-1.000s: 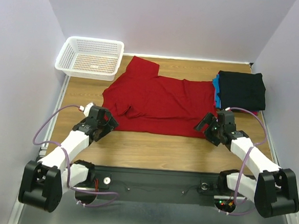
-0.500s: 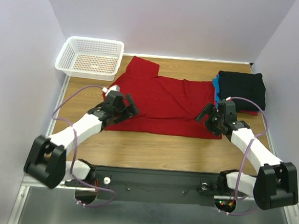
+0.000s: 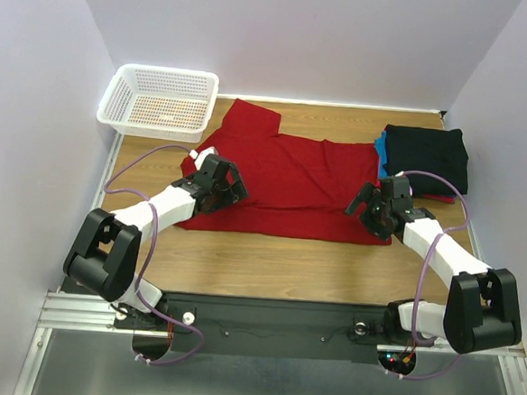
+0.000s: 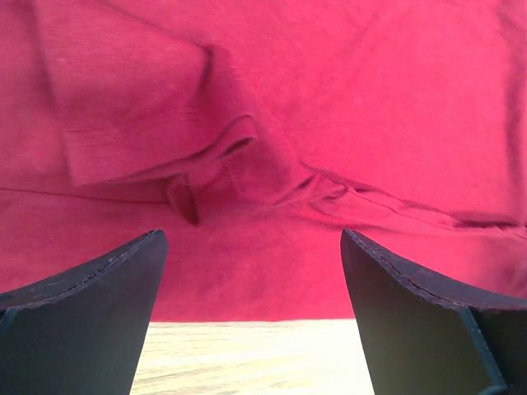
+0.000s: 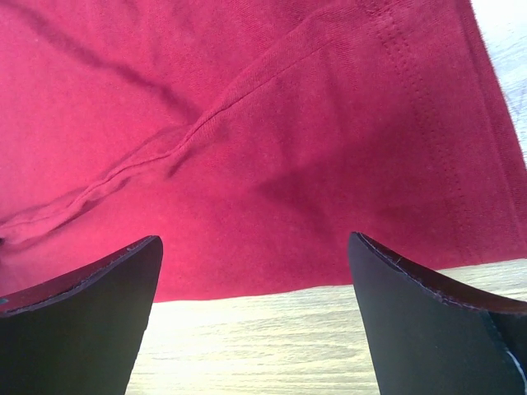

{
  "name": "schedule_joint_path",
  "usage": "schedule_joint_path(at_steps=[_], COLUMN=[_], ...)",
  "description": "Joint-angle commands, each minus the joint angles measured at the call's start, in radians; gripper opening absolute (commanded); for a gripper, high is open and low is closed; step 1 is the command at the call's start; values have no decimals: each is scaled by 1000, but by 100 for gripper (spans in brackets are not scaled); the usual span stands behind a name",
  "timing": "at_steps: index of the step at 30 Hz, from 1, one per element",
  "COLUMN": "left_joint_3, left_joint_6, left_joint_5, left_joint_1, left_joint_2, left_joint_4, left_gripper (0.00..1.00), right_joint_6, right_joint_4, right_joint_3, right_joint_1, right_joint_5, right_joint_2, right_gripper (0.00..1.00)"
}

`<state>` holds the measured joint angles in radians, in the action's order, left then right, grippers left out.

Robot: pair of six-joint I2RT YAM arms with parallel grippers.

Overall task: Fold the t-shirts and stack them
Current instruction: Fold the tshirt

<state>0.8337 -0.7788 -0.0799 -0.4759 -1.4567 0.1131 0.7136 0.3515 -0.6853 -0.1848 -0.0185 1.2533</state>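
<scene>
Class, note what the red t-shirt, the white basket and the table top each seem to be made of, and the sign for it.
Red t-shirt: soft matte knit cloth, likely cotton; it creases and has stitched hems. Basket: apparently white plastic; moulded lattice with a slight sheen. Table top: wood or wood-look laminate; pale grain lines.

Four t-shirts (image 3: 292,177), one basket (image 3: 155,128), two pincers (image 3: 232,187) (image 3: 364,210).

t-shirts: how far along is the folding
Done: a folded stack, black on top, sits far right. In hand: the red shirt lies spread out, left tool and right tool open at its near edge, gripping nothing. Left: folding it and stacking it.
</scene>
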Motion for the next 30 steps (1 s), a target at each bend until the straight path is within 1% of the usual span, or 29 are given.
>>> schedule_joint_path(at_steps=[1, 4, 8, 15, 21, 24, 27, 30], left_joint_3=[31, 77, 85, 154, 289, 405, 473, 510], left_joint_6=[22, 47, 39, 62, 144, 174, 197, 216], left_joint_5=[-72, -66, -47, -101, -67, -35, -3, 15], left_joint_1=[2, 5, 6, 58, 114, 137, 138, 138], left_joint_2=[-8, -80, -99, -154, -296, -369, -390, -407], left_joint_4=[10, 17, -45, -53, -82, -79, -79, -69], left_gripper=[98, 99, 98, 98, 98, 98, 98, 98], right_joint_6=[-14, -16, -23, -36, -37, -43, -46, -46], right_joint_4=[-11, -11, -9, -9, -9, -8, -8, -8], right_joint_3=[-25, -26, -28, -31, -28, -30, -31, -31], right_joint_1=[-7, -7, -7, -7, -7, -7, -7, -7], right_joint_5=[-37, -37, -43, -55, -72, -83, -95, -97], right_joint_2=[8, 12, 15, 12, -3, -17, -28, -29], right_gripper=[100, 100, 100, 100, 100, 100, 100, 100])
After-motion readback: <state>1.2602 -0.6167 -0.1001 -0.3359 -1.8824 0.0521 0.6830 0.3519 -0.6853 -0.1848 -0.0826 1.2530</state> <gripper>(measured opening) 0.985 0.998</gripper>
